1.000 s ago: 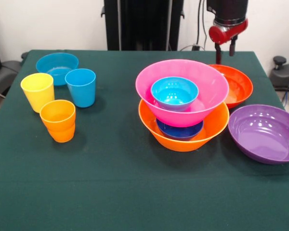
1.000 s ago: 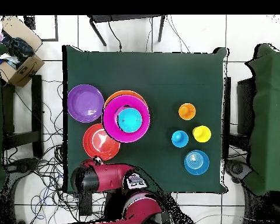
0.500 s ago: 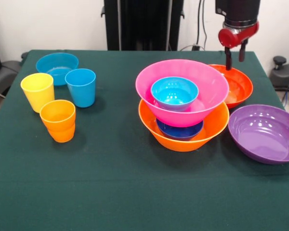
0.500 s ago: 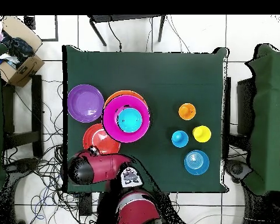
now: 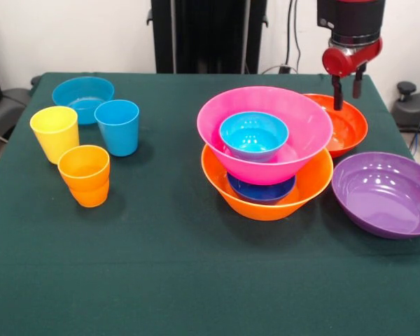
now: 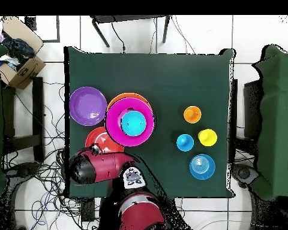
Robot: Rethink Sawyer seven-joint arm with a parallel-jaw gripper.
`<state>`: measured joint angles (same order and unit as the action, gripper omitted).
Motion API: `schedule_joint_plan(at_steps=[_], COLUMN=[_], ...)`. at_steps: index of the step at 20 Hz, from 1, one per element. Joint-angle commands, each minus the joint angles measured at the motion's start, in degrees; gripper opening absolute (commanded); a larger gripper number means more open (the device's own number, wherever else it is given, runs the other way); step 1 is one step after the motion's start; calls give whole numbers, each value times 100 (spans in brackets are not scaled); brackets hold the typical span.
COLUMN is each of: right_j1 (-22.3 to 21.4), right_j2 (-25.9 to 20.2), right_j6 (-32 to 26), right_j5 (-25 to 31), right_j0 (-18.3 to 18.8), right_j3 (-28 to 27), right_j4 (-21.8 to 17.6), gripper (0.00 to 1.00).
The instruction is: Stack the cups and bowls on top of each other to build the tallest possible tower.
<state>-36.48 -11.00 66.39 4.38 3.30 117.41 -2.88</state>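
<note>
At the upper right of the front view, the gripper [image 5: 347,89] is hanging empty, its jaws parted, over the red-orange bowl [image 5: 344,127] behind the tower [image 5: 266,150], seemingly lining up to grasp its rim.

No readable text, labels, brands or numbers on anything shown

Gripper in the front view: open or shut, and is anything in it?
Open and empty. The gripper shows two dark fingers hanging apart with a clear gap between them, above the red-orange bowl, holding nothing.
</note>
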Motion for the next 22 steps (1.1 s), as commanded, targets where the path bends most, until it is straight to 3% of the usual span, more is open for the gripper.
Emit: schedule_joint_plan(at_steps=[1, 15, 22], right_j1=[519, 1103, 1028], right_j2=[-430, -709, -708], right_j6=[631, 1157, 1424], right_j5=[96, -637, -723], right_j0=[108, 399, 403], right_j3=[-396, -3, 290], right_j4=[-347, -294, -268], gripper=[100, 100, 100])
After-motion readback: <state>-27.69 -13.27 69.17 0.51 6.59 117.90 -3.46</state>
